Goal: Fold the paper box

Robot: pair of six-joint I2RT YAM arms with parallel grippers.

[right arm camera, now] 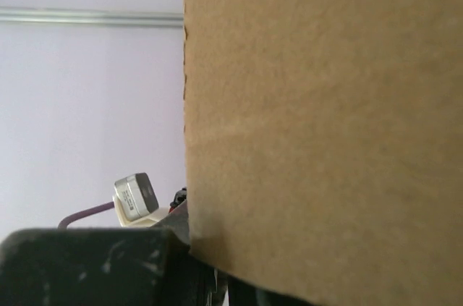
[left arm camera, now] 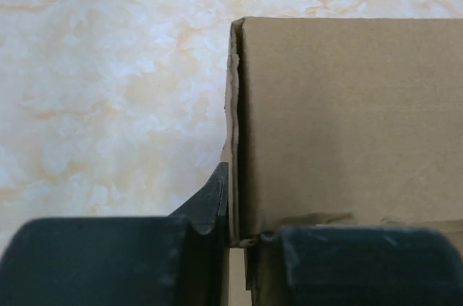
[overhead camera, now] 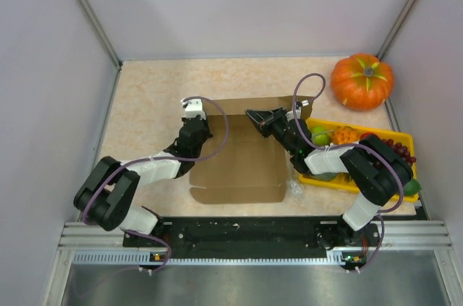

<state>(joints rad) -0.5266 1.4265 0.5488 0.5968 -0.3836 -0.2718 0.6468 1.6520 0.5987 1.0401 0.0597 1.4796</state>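
Note:
The paper box (overhead camera: 239,168) is a plain brown cardboard sheet in the middle of the table, its back and side panels raised. My left gripper (overhead camera: 197,119) is at the box's back left corner. In the left wrist view the left gripper (left arm camera: 242,241) is shut on the edge of an upright cardboard panel (left arm camera: 347,118). My right gripper (overhead camera: 255,119) points left over the box's back right part. In the right wrist view the right gripper (right arm camera: 217,277) is shut on nothing, behind a cardboard panel (right arm camera: 325,125) that hides most of the fingers.
An orange pumpkin (overhead camera: 362,80) stands at the back right. A yellow tray (overhead camera: 402,137) with fruit lies right of the box, under my right arm. White walls close in the table on three sides. A metal rail (overhead camera: 253,234) runs along the near edge.

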